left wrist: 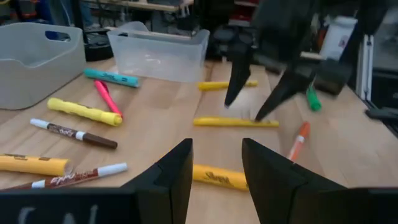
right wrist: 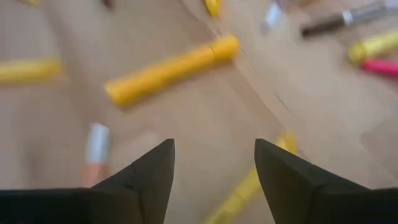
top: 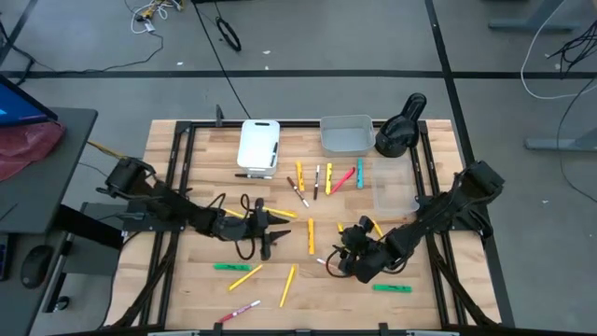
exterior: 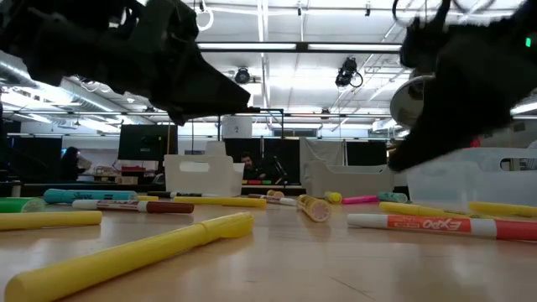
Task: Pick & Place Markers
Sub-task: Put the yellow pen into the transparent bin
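Note:
Markers lie scattered flat on the wooden table (top: 187, 280): a row of yellow, dark, red and teal ones (top: 328, 177) near the bins, more yellow, green and pink ones (top: 244, 276) toward the near edge. My left gripper (top: 269, 233) (left wrist: 216, 163) is open, low over the table's middle, its fingers pointing toward a yellow marker (left wrist: 217, 177) beyond their tips. My right gripper (top: 343, 252) (right wrist: 214, 162) is open, just above the table right of the middle, with a yellow marker (left wrist: 236, 122) (right wrist: 168, 68) and an orange-and-white one (right wrist: 96, 152) ahead of it.
A white bin (top: 258, 146), a grey bin (top: 346, 133) and a clear bin (top: 392, 187) stand along the table's far side, with a black rounded object (top: 399, 126) beside the grey one. A green marker (top: 392, 287) lies near the right arm. A black frame rims the table.

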### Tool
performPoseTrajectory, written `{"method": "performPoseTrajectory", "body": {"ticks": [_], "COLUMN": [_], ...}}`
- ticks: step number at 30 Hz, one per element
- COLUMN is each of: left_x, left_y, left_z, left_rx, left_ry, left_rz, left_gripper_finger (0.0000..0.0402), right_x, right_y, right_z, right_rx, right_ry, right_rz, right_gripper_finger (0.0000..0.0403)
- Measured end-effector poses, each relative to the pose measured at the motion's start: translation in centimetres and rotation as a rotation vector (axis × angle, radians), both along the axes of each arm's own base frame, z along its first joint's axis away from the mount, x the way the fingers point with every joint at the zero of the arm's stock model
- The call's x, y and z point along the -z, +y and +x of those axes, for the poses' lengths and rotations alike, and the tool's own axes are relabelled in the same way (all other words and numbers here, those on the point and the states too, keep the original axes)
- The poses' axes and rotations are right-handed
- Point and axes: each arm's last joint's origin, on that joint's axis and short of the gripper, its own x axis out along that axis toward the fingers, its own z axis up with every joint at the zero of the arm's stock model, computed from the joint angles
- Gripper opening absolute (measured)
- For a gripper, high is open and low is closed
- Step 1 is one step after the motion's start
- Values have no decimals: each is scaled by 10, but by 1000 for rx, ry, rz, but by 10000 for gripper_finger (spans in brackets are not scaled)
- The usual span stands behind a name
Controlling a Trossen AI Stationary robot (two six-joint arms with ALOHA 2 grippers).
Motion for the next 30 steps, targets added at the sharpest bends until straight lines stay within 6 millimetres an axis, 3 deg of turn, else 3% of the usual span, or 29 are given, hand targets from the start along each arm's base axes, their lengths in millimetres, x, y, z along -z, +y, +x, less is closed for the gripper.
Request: {"method": "performPoseTrajectory", "body": {"ticks": [6, 14, 25, 30], "left_x": [0, -2, -2, -2], "left_y": [2, 1, 1, 1], "left_z": [2, 2, 2, 2], "left_rx": [-5, -2, 0, 0], "left_ry": [-21, -38, -38, -38], "left_rz": [-3, 2, 3, 4], "left_gripper_finger": [144, 144, 144, 144], "right_x": [22, 26, 27, 22], "right_y": [-4, -5, -5, -5], "right_z": [-2, -5, -8, -8], "right_rx": [82, 112, 104, 103], "right_ry": [82, 116, 164, 147], "right_rz": [24, 17, 48, 48], "right_gripper_finger": [204, 160, 15, 18]}}
